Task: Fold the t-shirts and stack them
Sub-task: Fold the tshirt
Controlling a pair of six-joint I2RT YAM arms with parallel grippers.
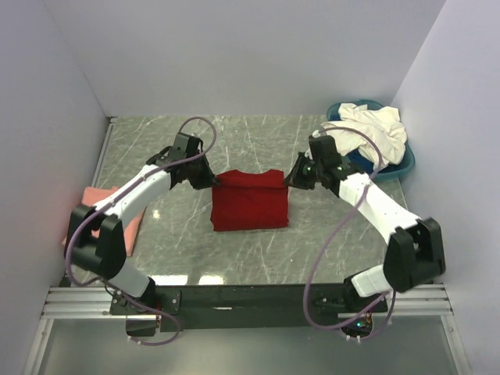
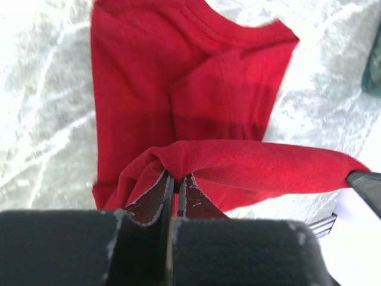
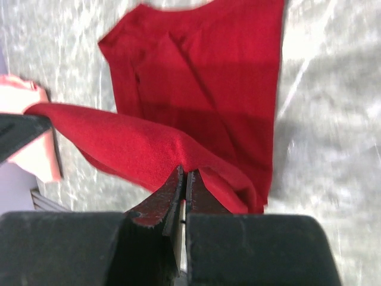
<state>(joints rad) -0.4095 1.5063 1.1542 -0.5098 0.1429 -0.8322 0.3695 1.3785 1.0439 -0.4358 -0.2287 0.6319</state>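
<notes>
Fingers (image 2: 156, 193) of the left gripper (image 1: 209, 181) and the right gripper (image 1: 295, 178) are pinched tight on the hem corners of the deep red cloth t-shirt (image 1: 250, 205). It lies at the middle of the grey marbled tabletop (image 1: 234, 141), its hem edge lifted between them.

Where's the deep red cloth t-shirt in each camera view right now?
Top external: deep red cloth t-shirt, mid-frame between the arms.
Left wrist: shirt upper middle, edge pinched in left claw.
Right wrist: shirt upper centre, edge pinched in right claw.
Shared landmark: grey marbled tabletop.
</notes>
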